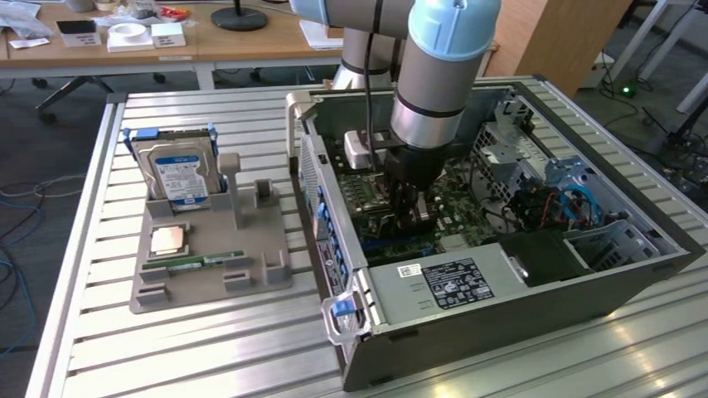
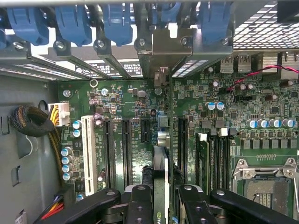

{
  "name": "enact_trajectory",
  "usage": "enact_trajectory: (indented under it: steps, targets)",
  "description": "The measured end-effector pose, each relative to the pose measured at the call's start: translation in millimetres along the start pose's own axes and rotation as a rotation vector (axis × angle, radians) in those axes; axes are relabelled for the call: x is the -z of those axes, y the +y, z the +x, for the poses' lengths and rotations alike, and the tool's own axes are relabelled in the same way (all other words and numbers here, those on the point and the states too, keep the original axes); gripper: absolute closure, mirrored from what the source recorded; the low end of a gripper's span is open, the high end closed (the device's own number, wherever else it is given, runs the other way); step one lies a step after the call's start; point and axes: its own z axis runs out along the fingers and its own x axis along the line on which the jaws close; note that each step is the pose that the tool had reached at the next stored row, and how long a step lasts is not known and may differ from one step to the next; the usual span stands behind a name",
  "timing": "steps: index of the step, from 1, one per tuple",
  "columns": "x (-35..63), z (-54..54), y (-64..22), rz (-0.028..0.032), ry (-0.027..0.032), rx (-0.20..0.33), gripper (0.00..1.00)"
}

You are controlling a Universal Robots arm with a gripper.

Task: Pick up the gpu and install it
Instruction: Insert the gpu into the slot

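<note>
gpu (image 2: 161,186) is edge-on in the closed gripper (image 2: 166,205), pinched between both fingers, low over the motherboard (image 2: 140,102) inside the PC case (image 1: 575,274), bracket end toward the rear slot openings. Risk: card looks near a slot but alignment unclear; any offset or tilt could jam the edge connector or hit the neighbouring RAM stick (image 2: 202,158).

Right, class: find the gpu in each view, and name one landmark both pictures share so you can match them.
Exterior view: the gpu is the dark card under the tool, inside the open computer case, over the green motherboard.
Wrist view: the gpu stands edge-on between the tool's black fingers, above the expansion slots.
Shared landmark: the green motherboard.
</note>
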Motion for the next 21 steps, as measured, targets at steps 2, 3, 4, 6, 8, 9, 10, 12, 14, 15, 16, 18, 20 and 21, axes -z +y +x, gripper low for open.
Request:
enact_trajectory:
  steps: [2, 3, 4, 6, 8, 9, 10, 12, 14, 15, 16, 18, 20, 21]
  targets:
    - [-0.2, 0.0, 0.0, 0.0000, 0.0000, 0.000, 0.74]
    - [-0.3, 0.0, 0.0, 0.0000, 0.0000, 0.000, 0.74]
    - [-0.3, 0.1, 0.0, 0.0000, 0.0000, 0.000, 0.74]
    - [-0.7, 0.1, 0.0, 0.0002, -0.0002, 0.000, 0.74]
    - [-1.1, 0.1, 0.0, 0.0001, -0.0001, 0.000, 0.74]
    - [-1.2, 0.1, 0.0, 0.0001, 0.0000, 0.000, 0.74]
    - [-1.2, 0.1, 0.0, 0.0000, 0.0001, 0.000, 0.74]
    - [-1.2, 0.0, 0.1, -0.0009, -0.0004, 0.000, 0.74]
    - [-1.3, 0.1, 0.1, -0.0004, -0.0003, 0.000, 0.74]
    - [-1.6, 0.0, 0.0, -0.0004, -0.0004, 0.000, 0.74]
    - [-1.8, 0.1, 0.0, -0.0004, -0.0003, 0.000, 0.74]
    - [-1.8, 0.1, 0.0, -0.0004, -0.0002, 0.000, 0.74]
    - [-1.8, 0.0, 0.1, -0.0015, -0.0007, 0.000, 0.74]
    - [-1.8, 0.0, 0.2, -0.0014, -0.0007, 0.000, 0.74]
